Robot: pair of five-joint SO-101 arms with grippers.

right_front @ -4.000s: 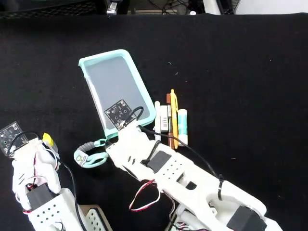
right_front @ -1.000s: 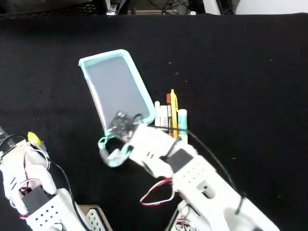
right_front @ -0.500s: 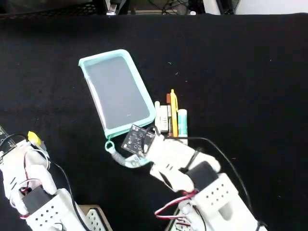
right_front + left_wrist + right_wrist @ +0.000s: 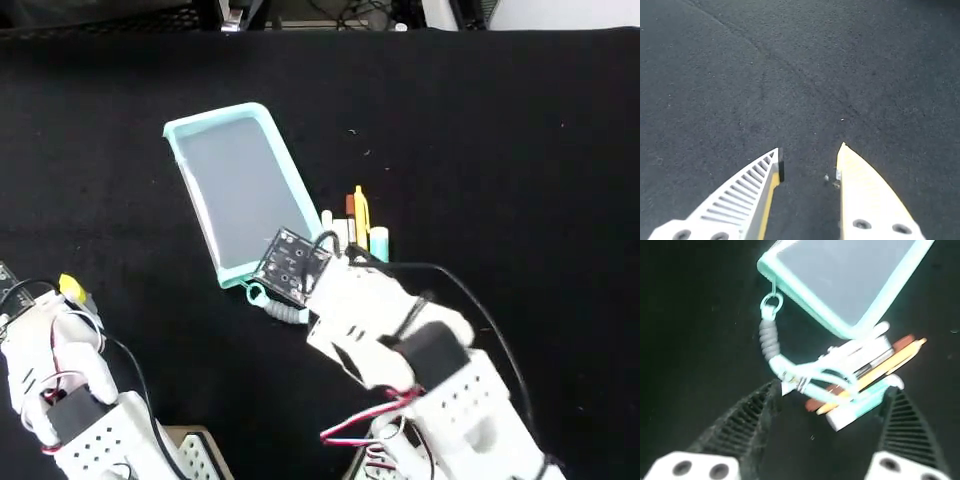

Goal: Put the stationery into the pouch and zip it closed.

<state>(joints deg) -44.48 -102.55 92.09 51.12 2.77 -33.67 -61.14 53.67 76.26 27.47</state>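
right wrist view: right pincer (image 4: 836,389) spread wide over the pens (image 4: 875,362) beside the pouch (image 4: 850,275), having just let go of the pouch's wrist strap. left pincer (image 4: 810,148) narrowly parted, parked at the front-left corner of the surface (image 4: 790,60).

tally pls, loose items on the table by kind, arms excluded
Pouch: 1
Wrist strap on the pouch: 1
Stationery pieces: 5 (white 2, brown 1, orange 1, mint-capped 1)
Total: 7
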